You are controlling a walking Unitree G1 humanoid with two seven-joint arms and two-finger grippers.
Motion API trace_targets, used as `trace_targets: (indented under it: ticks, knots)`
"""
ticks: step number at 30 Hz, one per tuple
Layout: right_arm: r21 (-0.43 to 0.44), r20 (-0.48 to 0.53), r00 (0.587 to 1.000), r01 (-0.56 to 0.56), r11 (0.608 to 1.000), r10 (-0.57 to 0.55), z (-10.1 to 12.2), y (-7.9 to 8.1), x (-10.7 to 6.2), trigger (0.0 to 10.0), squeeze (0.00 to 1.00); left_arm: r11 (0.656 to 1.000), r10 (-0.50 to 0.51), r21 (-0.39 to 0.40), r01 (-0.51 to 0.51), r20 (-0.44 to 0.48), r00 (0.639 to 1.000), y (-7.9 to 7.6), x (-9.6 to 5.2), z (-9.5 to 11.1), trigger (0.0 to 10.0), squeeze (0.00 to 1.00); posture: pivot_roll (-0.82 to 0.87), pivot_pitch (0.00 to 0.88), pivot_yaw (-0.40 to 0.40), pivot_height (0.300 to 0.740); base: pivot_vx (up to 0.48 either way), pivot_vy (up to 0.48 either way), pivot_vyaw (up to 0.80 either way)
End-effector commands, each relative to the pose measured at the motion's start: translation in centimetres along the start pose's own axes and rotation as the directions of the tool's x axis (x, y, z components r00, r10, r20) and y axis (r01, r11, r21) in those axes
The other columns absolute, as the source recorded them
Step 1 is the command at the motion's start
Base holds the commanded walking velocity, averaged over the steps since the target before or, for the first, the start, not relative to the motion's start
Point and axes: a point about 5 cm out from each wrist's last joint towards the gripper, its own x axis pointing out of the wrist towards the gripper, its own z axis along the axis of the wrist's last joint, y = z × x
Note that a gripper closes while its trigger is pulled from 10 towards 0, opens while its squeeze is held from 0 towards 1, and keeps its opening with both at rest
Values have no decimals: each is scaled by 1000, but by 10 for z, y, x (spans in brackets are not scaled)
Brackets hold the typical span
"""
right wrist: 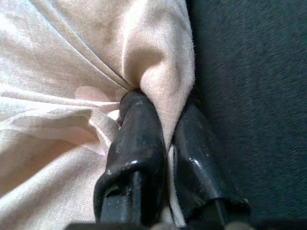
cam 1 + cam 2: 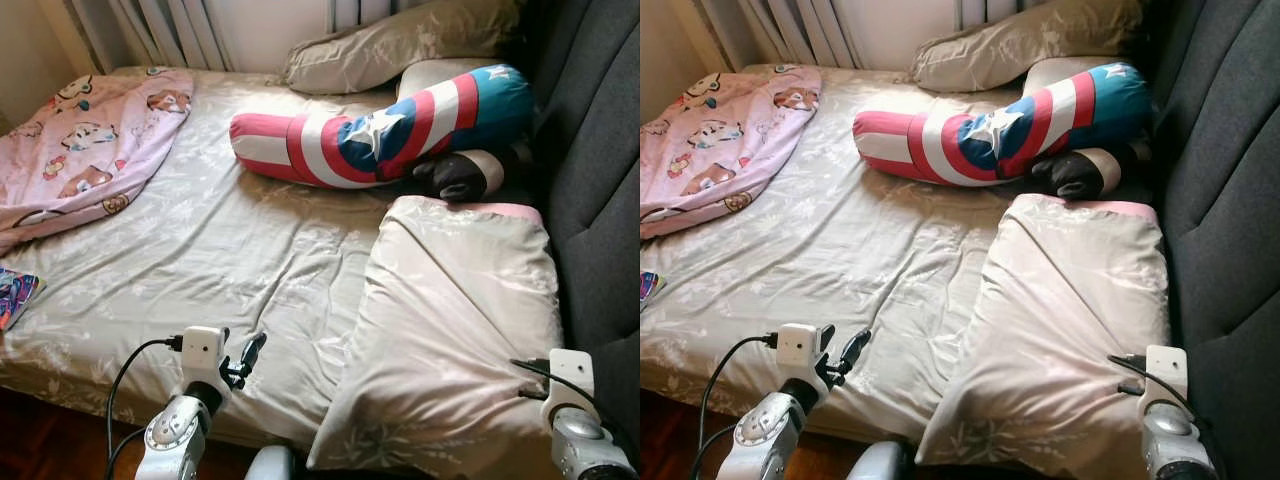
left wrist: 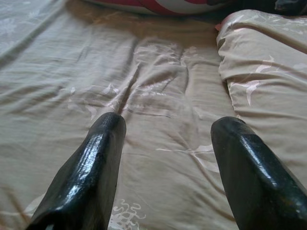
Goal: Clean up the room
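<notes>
— Where the right wrist view looks along the right gripper [image 1: 165,129], what do you see?
— Its black fingers pinched onto a fold of the beige pillow [image 2: 450,330], hard beside the dark headboard [image 2: 600,180].
— And from the head?
— That pillow lies at the bed's [image 2: 230,250] near right corner.
— The other one?
— The left gripper [image 3: 165,139] hovers, fingers wide, over bare sheet beside the pillow.

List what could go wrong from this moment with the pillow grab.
The right claw pinches only a thin fold at the beige pillow edge, so the cover may slip free or stretch when lifted. The grip sits tight against the dark headboard, which the arm could scrape. The open left claw gives no support.
</notes>
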Motion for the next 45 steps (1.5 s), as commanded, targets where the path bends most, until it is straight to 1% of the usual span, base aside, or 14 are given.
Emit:
trace_targets:
  ticks: [1,6,11,17,20,21,25,29,32,33,34,35,41,45]
  knots:
    - [-16,39,993,115,993,-114,6,-25,1,0,0,1000,13,6,-13,-12,1000,6,-2,-3,10000,0,32,67,29,660,0,0,0]
    - [-50,61,984,171,984,-168,7,-29,0,0,0,1000,12,9,-12,-9,1000,6,-2,-3,10000,0,36,73,34,660,0,0,0]
    - [-93,102,962,264,960,-255,15,-46,0,0,0,1000,11,12,-11,-10,1000,6,-3,-3,10000,0,33,75,36,660,0,0,0]
    - [-161,130,957,277,947,-258,17,-47,0,0,0,1000,8,16,-8,-14,1000,7,-3,-4,10000,0,36,77,37,660,0,0,0]
    - [-152,114,966,249,956,-233,15,-41,0,0,0,1000,9,17,-9,-17,1000,7,-3,-4,10000,0,36,75,37,660,0,0,0]
    - [-155,121,971,222,963,-205,15,-33,0,10000,0,1000,8,17,-8,-19,1000,7,-3,-4,10000,0,36,76,37,660,0,0,0]
    - [-108,161,977,159,981,-141,20,-17,-1,10000,0,1000,7,17,-7,-20,1000,7,-3,-4,10000,0,37,75,38,660,0,0,0]
    - [-39,217,976,36,999,-26,27,4,-3,10000,0,1000,7,14,-7,-17,1000,6,-3,-4,10000,0,39,71,35,660,0,0,0]
    - [-51,223,975,35,998,-23,29,6,-4,10000,0,1000,6,12,-6,-15,1000,6,-3,-4,10000,0,42,70,34,660,0,0,0]
    - [-46,227,973,43,998,-32,30,5,-3,10000,282,1000,6,11,-6,-14,1000,5,-2,-4,10000,0,42,70,33,660,0,0,0]
    - [-41,233,972,49,998,-38,31,5,-3,10000,478,1000,7,9,-6,-14,1000,5,-3,-4,10000,0,42,70,33,660,0,0,0]
    - [-41,242,969,59,997,-48,32,4,-4,10000,1000,1000,6,9,-6,-14,1000,5,-3,-4,10000,0,42,70,33,660,0,0,0]
    - [-3,357,932,68,998,-63,48,1,-7,10000,1000,1000,4,6,-4,-15,1000,4,-3,-5,10000,0,40,69,33,660,0,0,0]
    - [27,450,893,-25,999,11,60,11,-12,10000,1000,1000,1,5,-1,-11,1000,3,-2,-4,10000,0,36,69,34,660,0,0,0]
